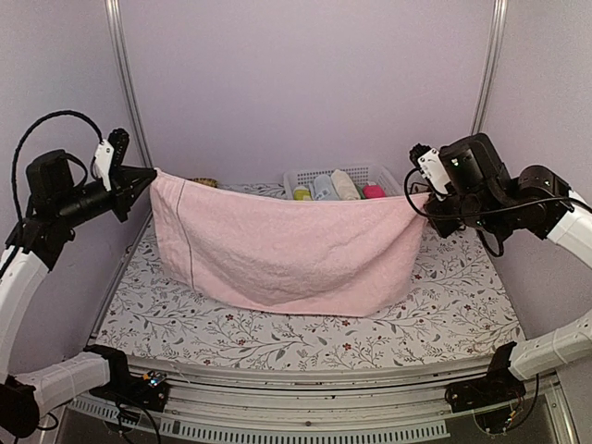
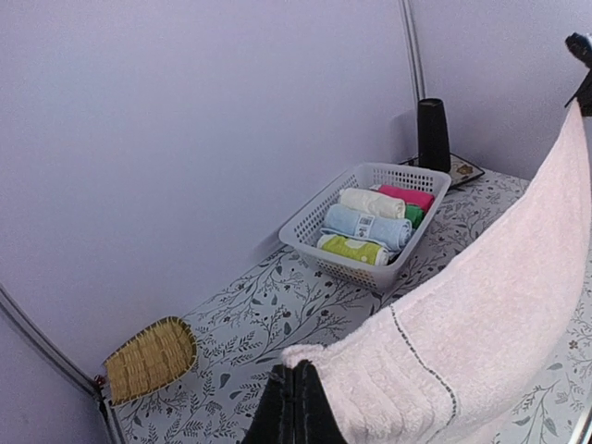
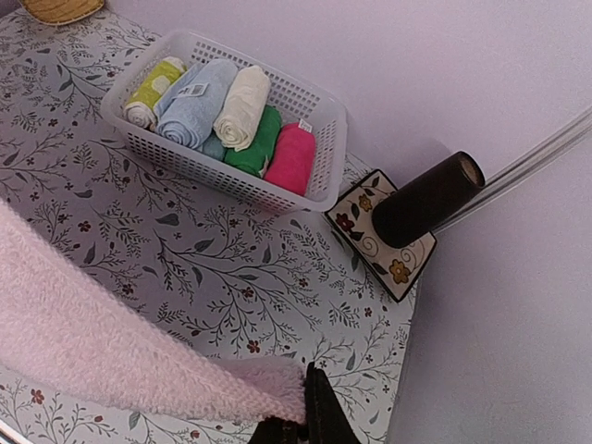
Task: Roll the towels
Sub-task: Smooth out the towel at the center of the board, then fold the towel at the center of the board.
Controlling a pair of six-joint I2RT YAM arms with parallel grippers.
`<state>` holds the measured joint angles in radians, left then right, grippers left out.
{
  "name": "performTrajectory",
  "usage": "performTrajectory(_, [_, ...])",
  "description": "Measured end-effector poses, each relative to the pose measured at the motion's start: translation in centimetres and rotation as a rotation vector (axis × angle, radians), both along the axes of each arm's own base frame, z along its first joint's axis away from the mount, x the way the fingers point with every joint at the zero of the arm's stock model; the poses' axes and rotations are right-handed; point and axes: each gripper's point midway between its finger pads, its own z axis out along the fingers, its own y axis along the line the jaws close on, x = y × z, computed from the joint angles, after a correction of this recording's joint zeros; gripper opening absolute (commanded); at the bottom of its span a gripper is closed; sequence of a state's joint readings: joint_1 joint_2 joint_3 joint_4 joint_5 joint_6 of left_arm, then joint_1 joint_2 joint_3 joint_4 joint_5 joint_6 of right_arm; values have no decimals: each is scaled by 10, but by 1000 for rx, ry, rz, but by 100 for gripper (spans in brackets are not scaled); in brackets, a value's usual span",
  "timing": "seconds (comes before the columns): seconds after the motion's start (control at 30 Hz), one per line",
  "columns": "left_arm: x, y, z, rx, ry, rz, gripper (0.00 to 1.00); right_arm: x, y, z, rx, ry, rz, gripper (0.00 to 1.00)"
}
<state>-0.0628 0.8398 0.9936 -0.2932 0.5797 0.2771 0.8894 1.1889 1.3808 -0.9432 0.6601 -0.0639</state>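
Observation:
A pale pink towel [image 1: 287, 250] hangs spread between my two grippers above the table, its lower edge sagging down to the floral table cover. My left gripper [image 1: 150, 176] is shut on its top left corner; in the left wrist view [image 2: 298, 370] the fingers pinch that corner of the pink towel [image 2: 481, 305]. My right gripper [image 1: 425, 196] is shut on the top right corner; in the right wrist view [image 3: 313, 384] the corner of the pink towel [image 3: 111, 342] sits in the closed jaws. A cream towel roll [image 3: 242, 104] lies in the basket.
A white basket [image 1: 298, 176] at the back holds yellow-green, light blue, cream, green and magenta rolls [image 3: 291, 157]. A black cylinder [image 3: 425, 196] stands on a patterned tile at the back right. A woven tray [image 2: 148, 356] lies at the back left.

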Motion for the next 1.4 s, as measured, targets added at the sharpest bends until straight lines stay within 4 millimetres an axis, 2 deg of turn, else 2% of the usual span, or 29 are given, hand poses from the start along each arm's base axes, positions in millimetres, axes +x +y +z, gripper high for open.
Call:
performTrajectory(0.1, [15,8,-18,3,57,52,0,5,-5,4,-25,-33,-37,10])
performTrajectory(0.23, [47,15,-58,8,185,105,0,31,0,-11,-89,-29,-72,6])
performTrajectory(0.43, [92,19,-139,25,403,147,0,99,-11,-69,-219,38,-174,4])
performTrajectory(0.57, [122,21,-204,53,555,174,0,135,-9,-114,-309,100,-188,3])
performTrajectory(0.7, [142,24,-243,75,625,207,0,162,1,-151,-368,142,-180,3])
performTrajectory(0.8, [150,23,-250,85,615,219,0,168,5,-156,-376,141,-169,3])
performTrajectory(1.0, [157,16,-237,97,530,193,0,168,7,-153,-356,130,-160,3])
performTrajectory(1.13, [139,15,-228,111,483,165,0,148,-3,-159,-341,160,-149,3])
performTrajectory(1.27, [111,14,-215,135,418,111,0,123,-16,-168,-325,205,-152,3])
performTrajectory(1.4, [90,11,-215,180,383,45,0,106,-22,-179,-308,252,-150,3])
